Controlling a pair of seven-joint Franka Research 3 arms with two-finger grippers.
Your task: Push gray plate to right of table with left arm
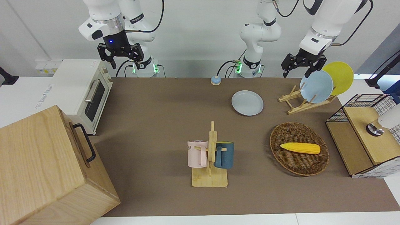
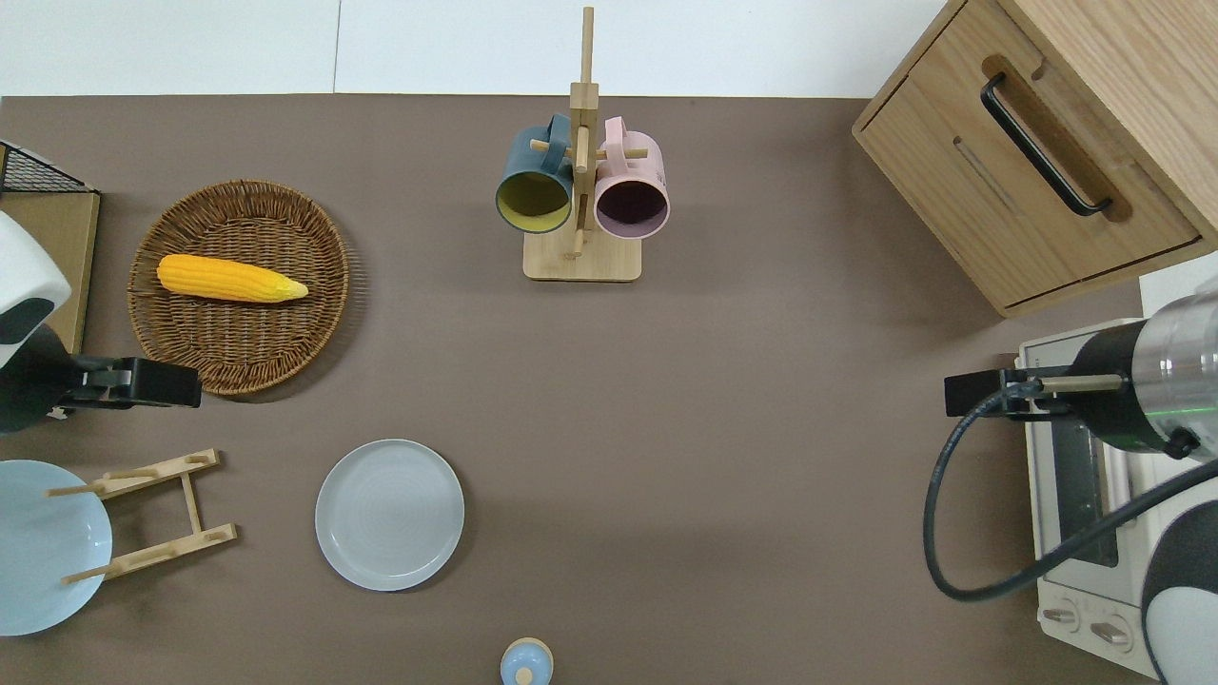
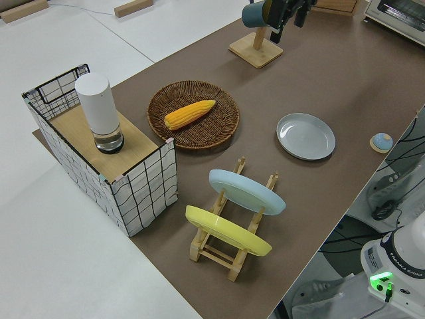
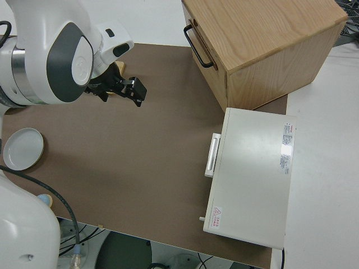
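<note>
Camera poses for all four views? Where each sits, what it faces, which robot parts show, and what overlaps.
Front: across the table, facing both arms; left gripper up by the plate rack.
Overhead: straight down; both wrists enter at the edges.
Left side: raised at the left arm's end, looking along the table; its base shows.
Right side: above the right arm, whose gripper shows.
Shared: gray plate appears in all four.
</note>
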